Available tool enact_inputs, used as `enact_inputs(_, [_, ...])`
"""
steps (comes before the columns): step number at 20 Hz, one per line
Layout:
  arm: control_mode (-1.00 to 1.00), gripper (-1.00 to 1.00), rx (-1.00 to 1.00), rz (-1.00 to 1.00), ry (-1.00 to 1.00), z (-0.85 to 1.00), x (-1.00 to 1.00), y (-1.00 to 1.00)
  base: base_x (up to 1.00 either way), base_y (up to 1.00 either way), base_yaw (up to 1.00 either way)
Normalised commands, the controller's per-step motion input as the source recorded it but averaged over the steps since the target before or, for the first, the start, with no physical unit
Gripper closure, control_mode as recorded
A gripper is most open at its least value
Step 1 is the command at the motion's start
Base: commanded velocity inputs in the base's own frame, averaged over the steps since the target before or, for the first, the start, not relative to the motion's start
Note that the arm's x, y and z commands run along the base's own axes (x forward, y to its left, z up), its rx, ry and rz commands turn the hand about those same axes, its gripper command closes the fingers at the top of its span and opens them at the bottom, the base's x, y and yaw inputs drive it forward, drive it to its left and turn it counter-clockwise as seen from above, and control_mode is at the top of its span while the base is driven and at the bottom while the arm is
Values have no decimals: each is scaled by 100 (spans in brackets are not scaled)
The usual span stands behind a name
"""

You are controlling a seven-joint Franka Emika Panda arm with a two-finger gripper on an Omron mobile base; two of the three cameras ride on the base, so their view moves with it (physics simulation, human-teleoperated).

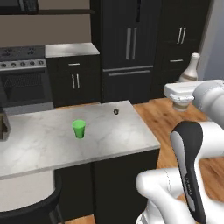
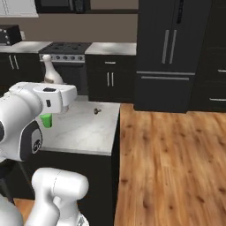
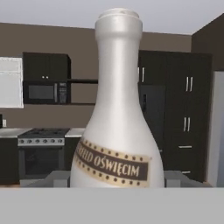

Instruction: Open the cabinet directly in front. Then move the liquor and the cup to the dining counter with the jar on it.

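Left base view shows the long white-grey veined marble dining counter (image 1: 109, 135) on its dark base, the landmark for everything else. Behind the counter stand the near-black tall cabinets with long silver bar handles (image 1: 129, 43), their doors closed, and to the left of those, also behind the counter, a dark oven range (image 1: 24, 76) with a row of knobs. To the right of the counter lies a warm brown plank floor (image 2: 172, 159), clearest in the right base view.

The robot's white arm reaches past the counter's right end, and its two-finger gripper (image 1: 183, 104) is closed around the lower body of the slim pale beige liquor bottle (image 1: 190, 70). The bottle stands upright in the grip, its narrow neck rising above the white hand, held off the counter's right edge and above the floor in the left base view. In the hand view the bottle (image 3: 118, 113) sits right in front of the camera, its brown label with pale lettering facing the lens; the grey finger tips show low on both sides of it.

On the counter, well apart from the bottle, the small bright green tapered cup (image 1: 79, 129) stands upright near the slab's middle. A tiny dark object (image 1: 116, 111), too small to identify, lies near the counter's far edge.
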Motion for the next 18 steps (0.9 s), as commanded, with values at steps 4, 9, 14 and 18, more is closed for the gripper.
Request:
enact_inputs(4, [100, 100, 0, 0, 0, 0, 0, 0, 30, 43, 15])
enact_inputs(9, [100, 100, 0, 0, 0, 0, 0, 0, 12, 71, 9])
enact_inputs(14, [100, 100, 0, 0, 0, 0, 0, 0, 29, 35, 1])
enact_inputs(18, [100, 100, 0, 0, 0, 0, 0, 0, 47, 0, 0])
